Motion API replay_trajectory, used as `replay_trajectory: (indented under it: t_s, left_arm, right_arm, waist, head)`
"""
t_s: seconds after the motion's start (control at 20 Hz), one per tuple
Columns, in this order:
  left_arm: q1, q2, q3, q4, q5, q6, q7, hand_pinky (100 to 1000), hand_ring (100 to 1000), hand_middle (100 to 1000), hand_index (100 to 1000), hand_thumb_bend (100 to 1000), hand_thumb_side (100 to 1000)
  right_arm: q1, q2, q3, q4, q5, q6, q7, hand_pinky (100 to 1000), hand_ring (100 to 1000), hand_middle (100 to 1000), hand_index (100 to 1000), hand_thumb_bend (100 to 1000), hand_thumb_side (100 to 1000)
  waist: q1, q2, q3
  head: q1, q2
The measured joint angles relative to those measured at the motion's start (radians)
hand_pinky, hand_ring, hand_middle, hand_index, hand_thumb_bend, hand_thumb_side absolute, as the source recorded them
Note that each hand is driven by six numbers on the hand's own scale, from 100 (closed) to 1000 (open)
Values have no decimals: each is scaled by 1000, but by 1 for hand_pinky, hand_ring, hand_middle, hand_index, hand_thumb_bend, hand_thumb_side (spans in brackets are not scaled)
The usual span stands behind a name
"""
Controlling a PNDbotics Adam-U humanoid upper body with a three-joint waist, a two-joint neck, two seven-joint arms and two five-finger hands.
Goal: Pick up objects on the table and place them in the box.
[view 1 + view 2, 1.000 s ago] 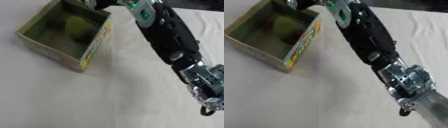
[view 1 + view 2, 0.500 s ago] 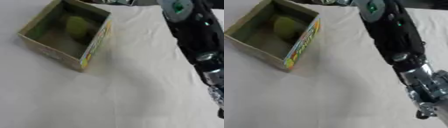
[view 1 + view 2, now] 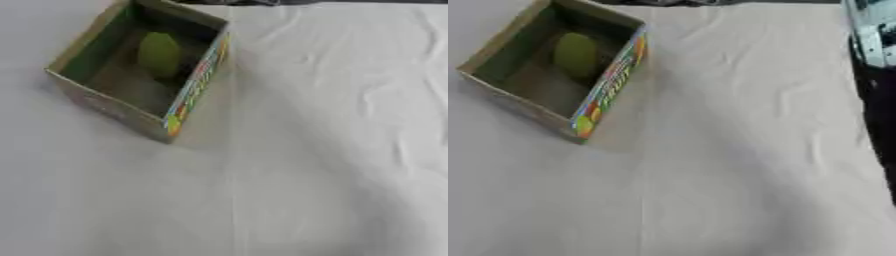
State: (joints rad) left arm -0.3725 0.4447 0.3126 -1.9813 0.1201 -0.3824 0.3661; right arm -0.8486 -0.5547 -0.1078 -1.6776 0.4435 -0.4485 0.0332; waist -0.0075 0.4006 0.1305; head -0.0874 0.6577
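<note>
Standing near the far left corner of the white-clothed tabletop (image 3: 332,165), the open cardboard box (image 3: 188,97) held a yellow-green rounded object (image 3: 159,52) on its floor, toward the far wall. Only a stretch of the right arm (image 3: 875,65) showed, along the right edge in the right eye view; neither hand appeared, so the state of the fingers could not be told.

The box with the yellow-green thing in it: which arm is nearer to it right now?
Right, by default. Only the right arm shows, along the right edge of the right eye view, well apart from the box at upper left. The left arm and both hands are out of view.
</note>
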Motion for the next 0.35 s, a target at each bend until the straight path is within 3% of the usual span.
replay_trajectory:
  t_s: [0.25, 0.35]
  left_arm:
    - [-24, -18, 7, 0, -2, 0, 21, 675, 623, 579, 728, 100, 587]
    - [-36, -25, 10, 0, -2, 1, 27, 675, 623, 580, 728, 100, 588]
  right_arm:
    - [125, 53, -59, -126, -77, -49, -78, 826, 835, 745, 829, 100, 181]
    - [166, 70, -65, -177, -109, -52, -110, 830, 836, 740, 825, 100, 238]
  waist:
    - [5, 1, 1]
    - [5, 4, 5]
  head:
    - [9, -11]
    - [11, -18]
